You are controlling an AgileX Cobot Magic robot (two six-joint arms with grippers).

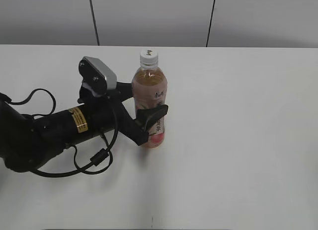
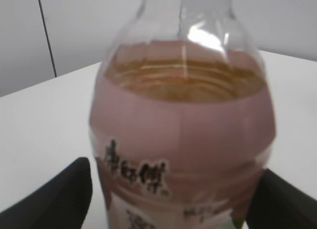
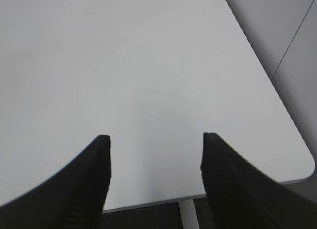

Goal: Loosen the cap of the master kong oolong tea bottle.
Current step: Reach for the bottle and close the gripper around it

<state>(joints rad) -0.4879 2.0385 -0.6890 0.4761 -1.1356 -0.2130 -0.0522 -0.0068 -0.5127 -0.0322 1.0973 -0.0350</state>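
Observation:
The master kong oolong tea bottle (image 1: 149, 88) stands upright on the white table, with amber tea, a pink label and the white cap (image 1: 148, 54) on its neck. My left gripper (image 1: 155, 116) reaches in from the left, its two black fingers on either side of the bottle at label height. In the left wrist view the bottle (image 2: 183, 125) fills the frame between the fingers (image 2: 173, 194). A thin gap shows at the left finger, so the jaws are open; the cap is out of that view. My right gripper (image 3: 156, 155) is open and empty.
The white table (image 1: 238, 115) stretches to the right of the bottle. The left arm's black cables (image 1: 94, 160) loop in the air along it at the left. The right wrist view shows the table's rounded corner and edge (image 3: 297, 174), with a table leg below.

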